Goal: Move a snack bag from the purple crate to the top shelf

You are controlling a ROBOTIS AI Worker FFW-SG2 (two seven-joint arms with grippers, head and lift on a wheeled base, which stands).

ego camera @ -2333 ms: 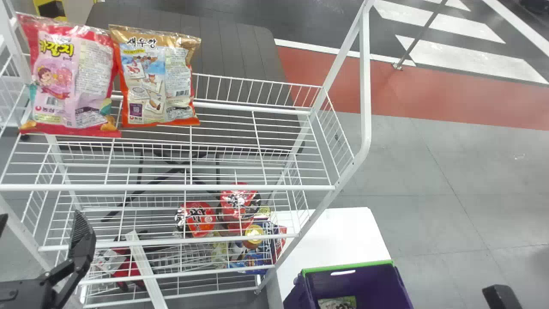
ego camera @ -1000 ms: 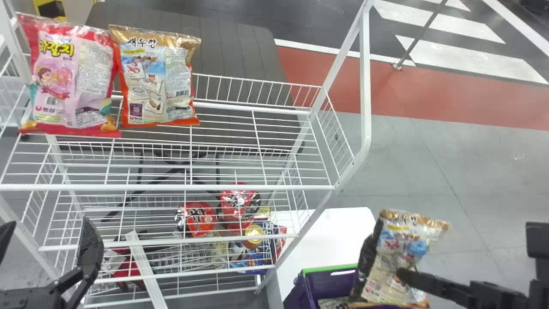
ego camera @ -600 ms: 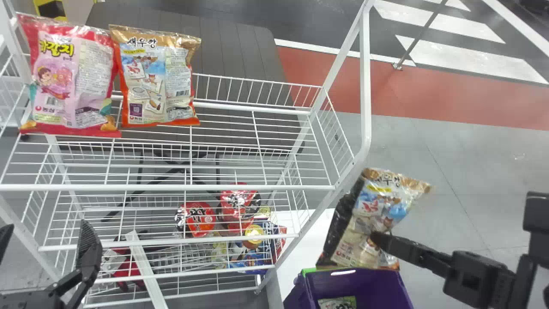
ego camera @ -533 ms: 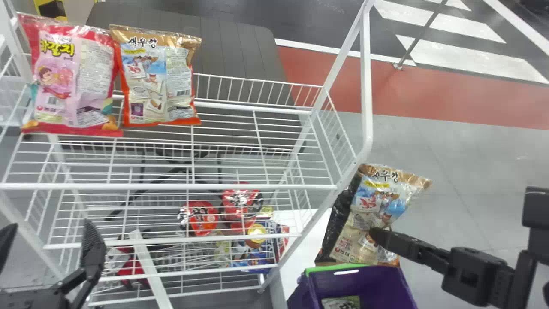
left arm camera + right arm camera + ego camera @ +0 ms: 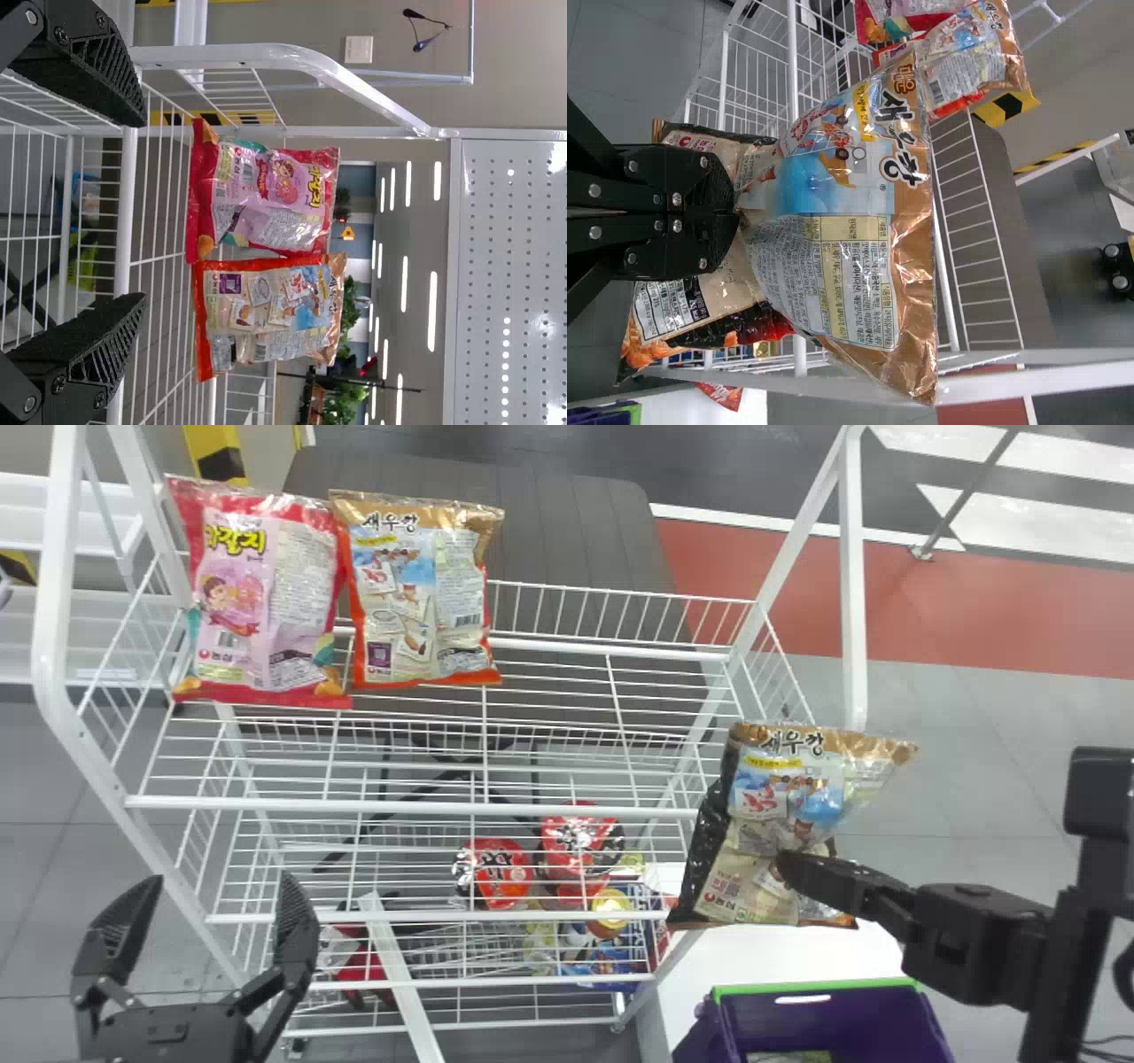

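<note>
In the head view, the right tool (image 5: 787, 865) grasps the lower part of a snack bag (image 5: 766, 806), which stands roughly upright at its fingertips. Below that tool are the purple crate (image 5: 850, 1020) and the white table (image 5: 771, 954). To its left runs the top shelf (image 5: 567, 809); farther left and beyond are a pink bag (image 5: 257, 602) and an orange bag (image 5: 425, 602), side by side. The left tool (image 5: 219, 886) is released, its fingers well apart, near the shelf's front.

In the left wrist view, both shelf bags are ahead of the released left tool.

In the right wrist view, the right tool is clenched on the snack bag, with shelf wires behind it.
</note>
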